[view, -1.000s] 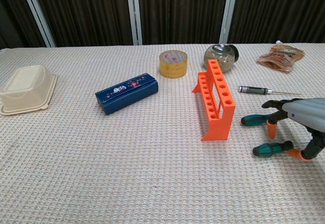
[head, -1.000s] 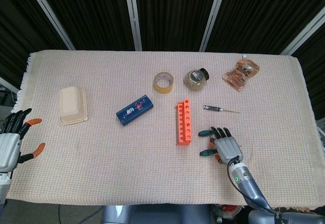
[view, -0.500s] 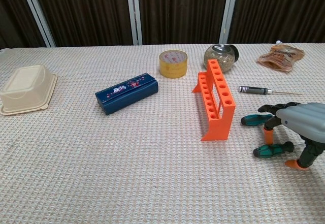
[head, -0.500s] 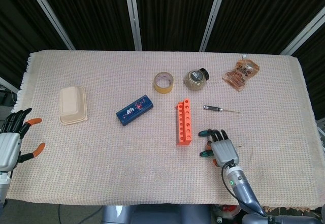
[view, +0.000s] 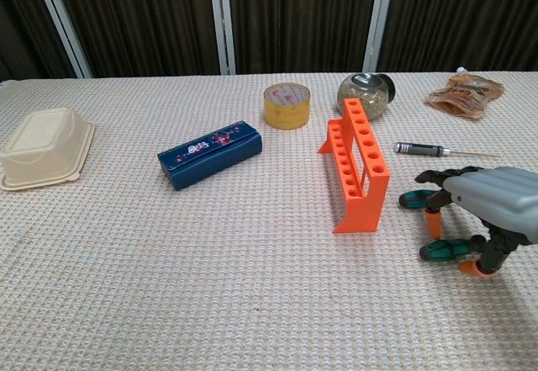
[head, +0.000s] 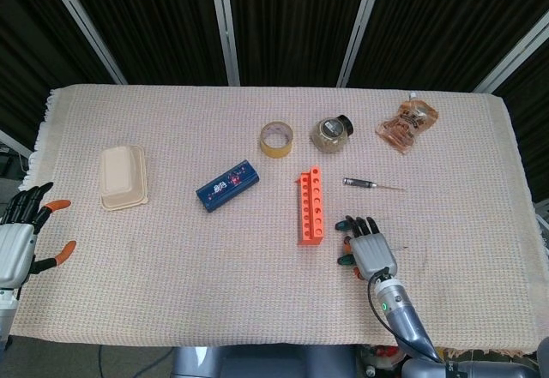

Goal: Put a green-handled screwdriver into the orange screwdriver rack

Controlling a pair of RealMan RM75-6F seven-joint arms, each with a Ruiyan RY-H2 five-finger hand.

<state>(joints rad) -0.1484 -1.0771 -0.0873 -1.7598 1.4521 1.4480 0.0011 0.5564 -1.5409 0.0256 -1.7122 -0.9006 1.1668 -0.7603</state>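
Two green-handled screwdrivers lie on the table toward its right front, just right of the orange screwdriver rack (view: 356, 162). The nearer green-handled screwdriver (view: 444, 250) is the likelier target; the farther green-handled screwdriver (view: 413, 198) lies just behind it.

The right hand (view: 486, 211) arches over both tools with its fingers curled down. One orange fingertip touches or nearly touches the nearer handle. Whether a grip is formed cannot be told from either view.

Handling estimate: the tool appears light and rigid. The rubber-like handle should resist slipping, but its round section may roll on the woven cloth. The recommended hold is mid-handle, pinched across its width, leaving the shaft free to drop into a rack hole.

The chest view shows the gap beneath the palm, both handles side-on, and the rack standing upright on its legs. The head view shows the rack's two rows of holes from above. In this view the right hand (head: 370, 249) covers most of both tools. Only the head view shows the left hand (head: 24, 239). It holds nothing, with its fingers spread, off the table's left front corner.
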